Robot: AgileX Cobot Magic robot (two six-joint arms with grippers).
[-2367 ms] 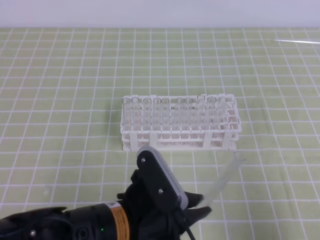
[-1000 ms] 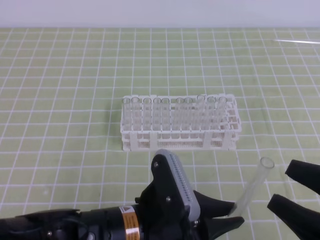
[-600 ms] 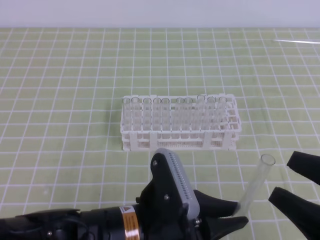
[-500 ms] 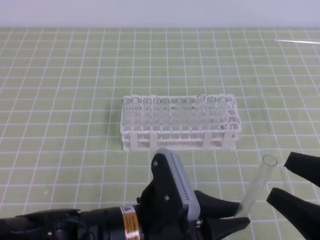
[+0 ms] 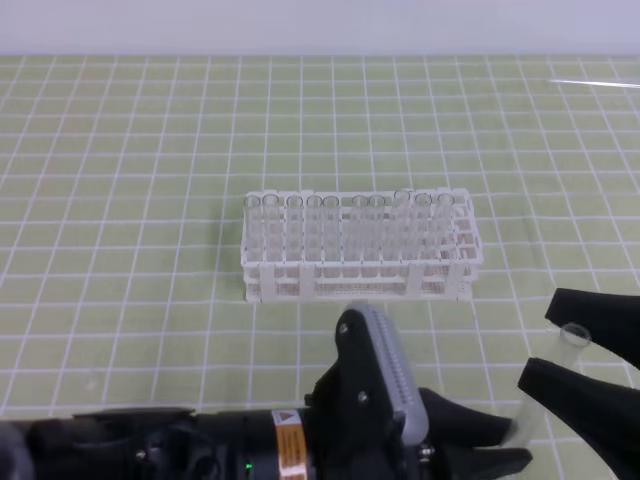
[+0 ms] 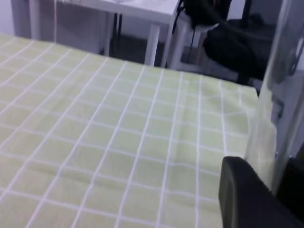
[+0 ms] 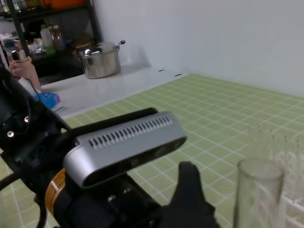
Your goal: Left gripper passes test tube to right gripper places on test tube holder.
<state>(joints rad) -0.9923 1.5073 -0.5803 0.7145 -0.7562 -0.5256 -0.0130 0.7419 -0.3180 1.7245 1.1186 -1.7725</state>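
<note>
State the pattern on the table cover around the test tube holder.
Light green with a white square grid, clearest in the exterior high view.

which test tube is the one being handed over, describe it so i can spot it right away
Start at the white test tube holder in the middle of the green grid mat, then drop to the lower right corner of the high view. The test tube stands there, its base in the left gripper and its rim between the right gripper's jaws. Unlike the racked tubes, it stands alone in the air.

One high overview, two close wrist views
</note>
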